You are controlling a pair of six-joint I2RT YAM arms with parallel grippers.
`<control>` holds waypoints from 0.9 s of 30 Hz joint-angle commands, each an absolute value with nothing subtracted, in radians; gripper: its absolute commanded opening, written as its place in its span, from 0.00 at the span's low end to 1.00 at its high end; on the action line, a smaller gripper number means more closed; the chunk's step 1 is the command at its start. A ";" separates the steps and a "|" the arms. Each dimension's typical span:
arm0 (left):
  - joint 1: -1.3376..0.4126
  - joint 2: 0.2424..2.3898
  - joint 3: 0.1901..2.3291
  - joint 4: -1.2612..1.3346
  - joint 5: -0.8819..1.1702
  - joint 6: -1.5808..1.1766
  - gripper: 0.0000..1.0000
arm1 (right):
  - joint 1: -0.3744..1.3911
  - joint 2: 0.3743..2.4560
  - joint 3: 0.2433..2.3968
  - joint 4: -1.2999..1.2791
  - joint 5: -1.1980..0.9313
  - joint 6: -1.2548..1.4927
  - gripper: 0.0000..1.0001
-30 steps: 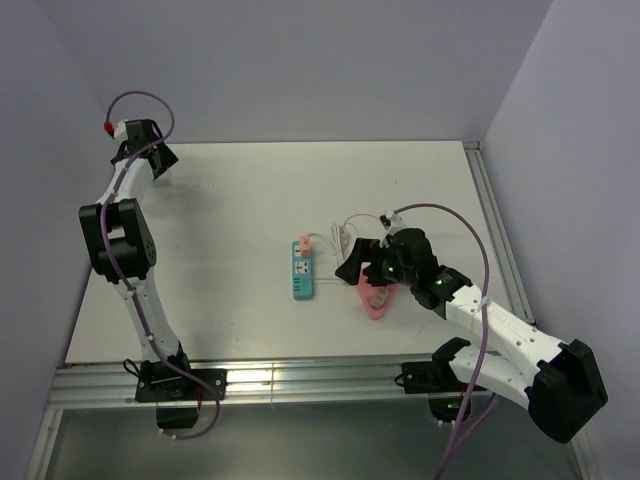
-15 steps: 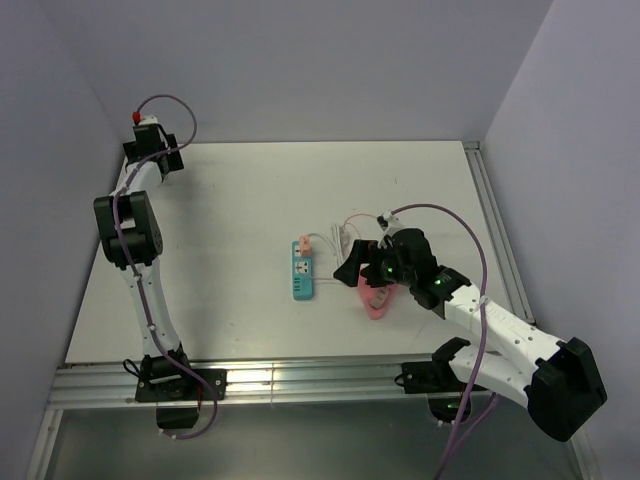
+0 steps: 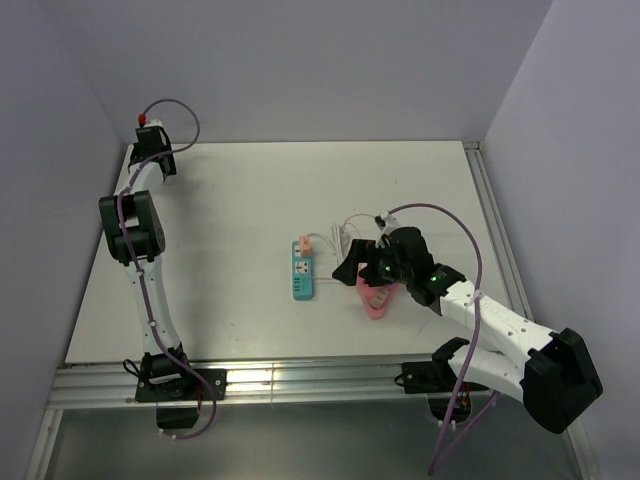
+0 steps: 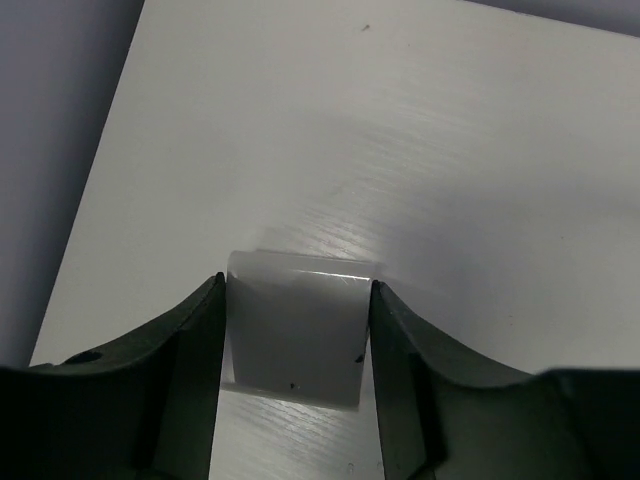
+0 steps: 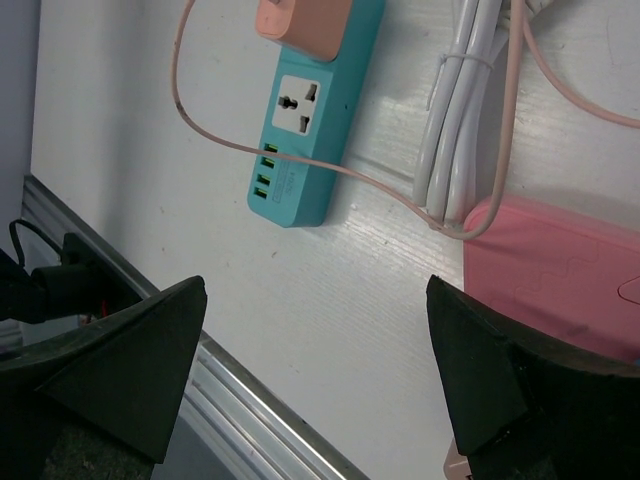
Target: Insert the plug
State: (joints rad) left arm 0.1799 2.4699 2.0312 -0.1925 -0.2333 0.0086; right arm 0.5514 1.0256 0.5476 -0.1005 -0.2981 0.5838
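A teal power strip [image 3: 302, 272] lies mid-table, with a salmon plug [image 3: 300, 244] sitting on its far end. In the right wrist view the strip [image 5: 310, 120] shows one free socket below the plug [image 5: 300, 18], and a thin pink cable [image 5: 200, 120] loops from the plug. My right gripper [image 3: 352, 268] hovers just right of the strip; its jaws [image 5: 315, 290] are wide open and empty. My left gripper [image 3: 152, 150] is at the table's far left corner, far from the strip. Its jaws [image 4: 295, 285] are closed on a pale grey piece.
A pink flat device [image 3: 375, 298] lies under the right wrist; it also shows in the right wrist view [image 5: 550, 275]. A bundled white cord [image 3: 340, 236] lies behind it. The metal rail [image 3: 300, 378] runs along the near edge. Walls close off the back and the sides.
The left arm has turned its gripper and lowered it toward the table at the far left corner. The right arm and the strip have hardly moved.
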 commanded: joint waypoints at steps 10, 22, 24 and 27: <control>0.183 2.435 2.060 -0.215 -0.284 -0.044 0.00 | 0.546 0.977 0.555 -0.116 -0.276 0.594 0.97; 0.172 2.117 1.955 -0.210 -0.022 -0.469 0.00 | 0.546 0.778 0.568 -0.176 -0.129 0.525 1.00; 0.161 2.019 1.860 -0.154 0.049 -0.557 0.00 | 0.548 0.793 0.577 -0.179 -0.161 0.519 1.00; 0.126 1.892 1.718 -0.057 0.132 -0.647 0.00 | 0.546 0.857 0.623 -0.224 -0.231 0.518 0.96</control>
State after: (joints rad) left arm 0.1646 2.0769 1.7832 -0.2234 -0.0078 -0.4877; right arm 0.5510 0.8162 0.5640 -0.1982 -0.1852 0.5392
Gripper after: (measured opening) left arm 0.574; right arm 0.974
